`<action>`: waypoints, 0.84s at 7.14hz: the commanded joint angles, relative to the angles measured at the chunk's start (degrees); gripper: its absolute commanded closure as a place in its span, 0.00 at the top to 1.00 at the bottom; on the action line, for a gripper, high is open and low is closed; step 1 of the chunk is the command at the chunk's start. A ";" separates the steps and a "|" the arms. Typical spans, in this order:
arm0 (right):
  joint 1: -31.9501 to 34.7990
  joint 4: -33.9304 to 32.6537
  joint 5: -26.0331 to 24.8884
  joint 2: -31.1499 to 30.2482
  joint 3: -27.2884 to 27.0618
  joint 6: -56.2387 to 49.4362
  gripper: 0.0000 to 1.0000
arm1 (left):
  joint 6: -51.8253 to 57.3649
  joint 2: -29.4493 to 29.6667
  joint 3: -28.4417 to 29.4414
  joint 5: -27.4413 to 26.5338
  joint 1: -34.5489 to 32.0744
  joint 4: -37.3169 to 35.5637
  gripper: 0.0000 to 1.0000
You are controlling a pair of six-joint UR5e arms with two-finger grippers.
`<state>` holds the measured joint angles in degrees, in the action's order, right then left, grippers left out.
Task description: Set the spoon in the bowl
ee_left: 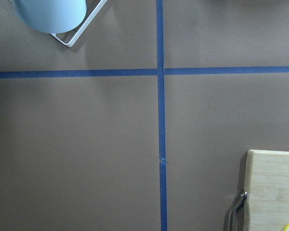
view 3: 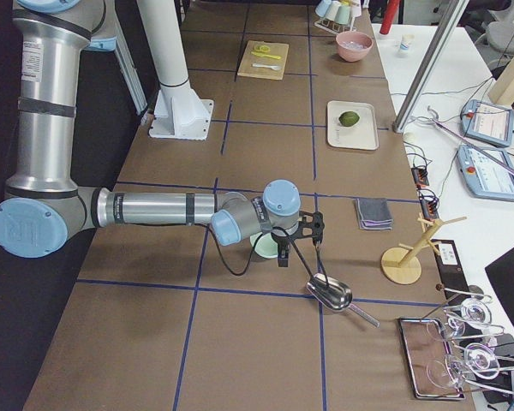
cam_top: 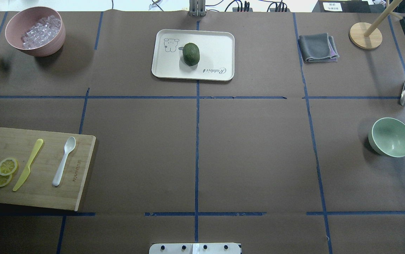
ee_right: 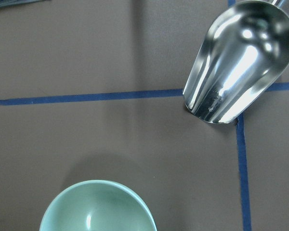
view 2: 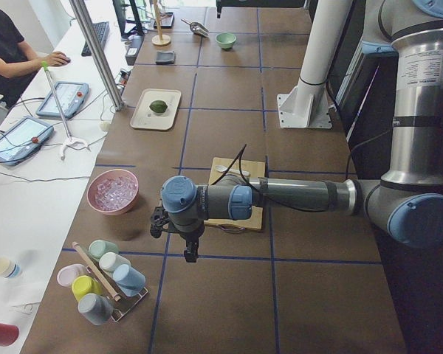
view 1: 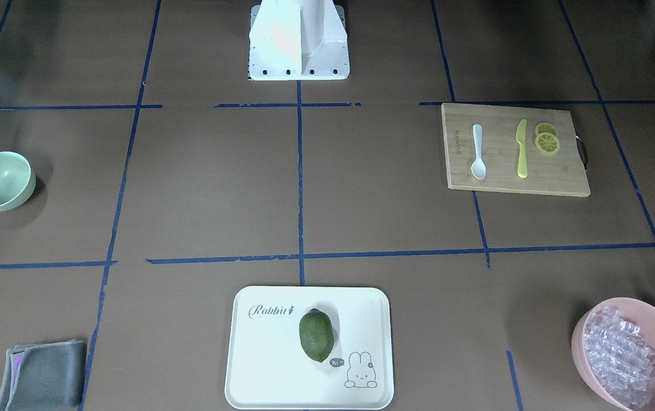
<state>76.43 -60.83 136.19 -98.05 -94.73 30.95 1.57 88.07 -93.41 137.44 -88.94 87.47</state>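
The small white plastic spoon [cam_top: 64, 161] lies flat on the rectangular wooden cutting board [cam_top: 40, 192], just beside the yellow-green plastic knife [cam_top: 28, 164] and well apart from the small round mint-green bowl [cam_top: 391, 137] across the table. The left gripper [view 2: 188, 252] hangs near the board and the right gripper [view 3: 283, 255] near the bowl. Both claws are wide open.

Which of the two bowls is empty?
The small mint-green bowl is empty; the larger pink bowl holds clear ice-like pieces.
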 commanded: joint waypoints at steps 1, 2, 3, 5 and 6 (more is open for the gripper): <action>-6.79 18.57 -3.21 0.04 7.34 13.64 1.00 | -0.08 0.09 -0.02 -0.07 0.00 -0.02 1.00; -7.86 19.08 -2.95 0.13 7.37 14.22 1.00 | -0.08 0.09 0.07 -0.07 0.00 -0.02 1.00; -9.18 18.99 -3.12 -0.04 7.63 14.13 1.00 | 0.01 0.09 0.07 -0.07 0.00 -0.02 1.00; -9.81 18.82 -3.21 -0.48 8.24 14.13 1.00 | 0.01 0.09 0.07 -0.07 0.00 -0.02 1.00; -9.89 18.64 -3.30 -0.65 8.59 14.13 1.00 | 0.01 0.09 0.07 -0.07 0.00 -0.02 1.00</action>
<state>66.77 -42.04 132.98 -98.45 -86.55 45.05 1.58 88.15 -93.34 137.37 -88.95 87.45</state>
